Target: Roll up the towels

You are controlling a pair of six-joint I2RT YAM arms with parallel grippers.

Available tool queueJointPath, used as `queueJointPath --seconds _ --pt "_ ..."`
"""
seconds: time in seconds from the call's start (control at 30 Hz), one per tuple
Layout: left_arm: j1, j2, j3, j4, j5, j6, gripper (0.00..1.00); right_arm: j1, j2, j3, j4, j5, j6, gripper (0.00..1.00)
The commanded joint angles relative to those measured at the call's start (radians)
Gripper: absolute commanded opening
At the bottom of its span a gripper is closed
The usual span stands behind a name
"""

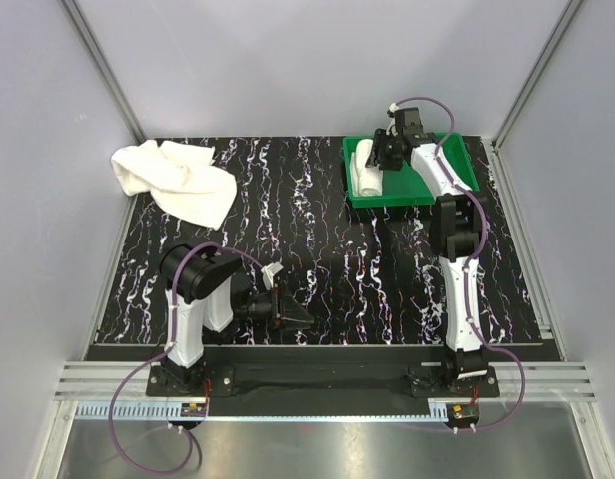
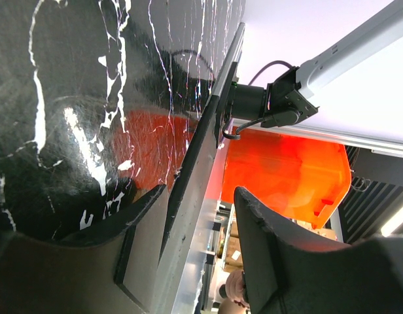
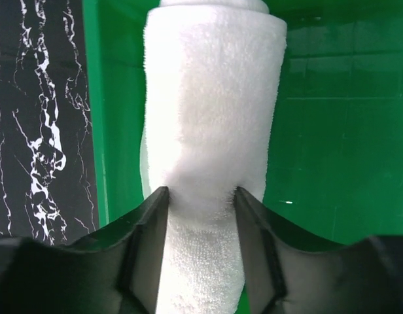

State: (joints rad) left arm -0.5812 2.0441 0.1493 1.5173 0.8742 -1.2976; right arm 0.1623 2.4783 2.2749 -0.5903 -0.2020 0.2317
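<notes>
Right wrist view: the right hand clenches the small rolled white terry-cloth towel inside the green plastic tray. The larger white terry-cloth towel lies crumpled at the far-left corner of the black marbled surface, well apart from the released, empty left hand.

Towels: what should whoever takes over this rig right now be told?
Grippers: the right gripper is shut on the rolled towel, at the left side of the green tray; I cannot tell whether the towel rests on the tray floor. The left gripper is open and empty, low by the near edge of the table.
Done: one towel rolled.
Left: release it, then roll the crumpled towel at the table's far-left corner.
</notes>
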Motion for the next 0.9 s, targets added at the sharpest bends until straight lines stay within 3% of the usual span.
queueJointPath --seconds 0.0,0.07,0.2,0.53,0.87 --pt "-0.012 0.087 -0.024 0.129 -0.095 0.070 0.54 -0.003 -0.053 -0.031 0.046 -0.013 0.018 0.49" --pt "-0.014 0.088 -0.021 0.129 -0.095 0.070 0.54 -0.001 -0.047 -0.035 0.056 -0.040 0.032 0.39" --pt "-0.012 0.090 -0.017 0.127 -0.095 0.070 0.53 0.003 -0.035 -0.043 0.079 -0.071 0.050 0.32" --pt "-0.014 0.097 -0.011 0.127 -0.093 0.069 0.53 0.060 -0.013 -0.121 0.165 -0.123 0.090 0.28" --pt "-0.014 0.099 -0.007 0.121 -0.090 0.069 0.52 0.161 -0.033 -0.202 0.211 -0.033 0.066 0.29"
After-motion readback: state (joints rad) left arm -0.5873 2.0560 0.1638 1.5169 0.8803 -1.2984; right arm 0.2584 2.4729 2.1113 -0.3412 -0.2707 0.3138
